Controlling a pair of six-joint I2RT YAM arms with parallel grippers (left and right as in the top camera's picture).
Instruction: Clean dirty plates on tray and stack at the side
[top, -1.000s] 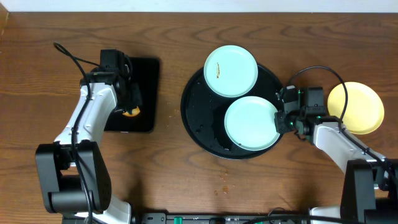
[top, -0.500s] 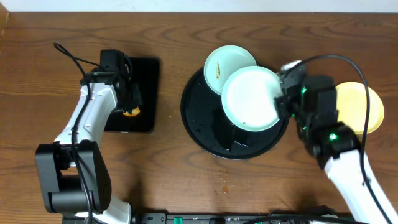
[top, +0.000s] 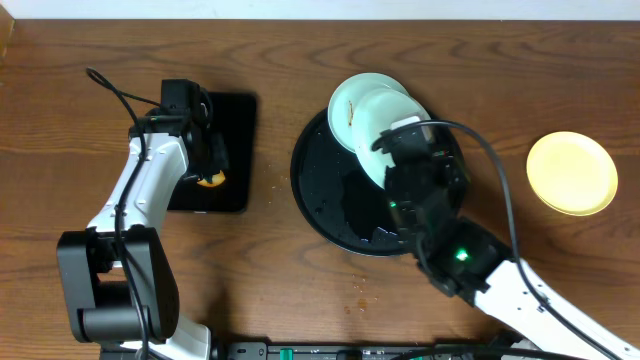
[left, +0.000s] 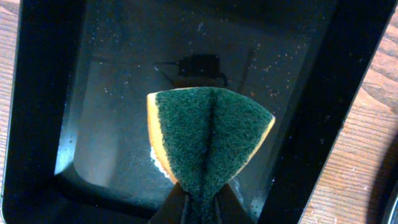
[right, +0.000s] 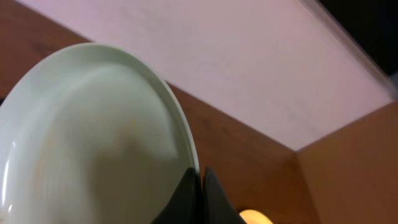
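Three plates: one pale plate (right: 93, 137), tilted on edge above the round black tray (top: 320, 190), its rim clamped in the right pincer (right: 200, 174). A second pale plate (top: 340, 100), smeared brown, sits on that tray's far rim. The yellow plate (top: 571, 173) lies alone on the surface (top: 480, 60) at right. The left pincer (left: 202, 208) pinches one folded green sponge (left: 210, 143) over the rectangular tray (left: 50, 93).
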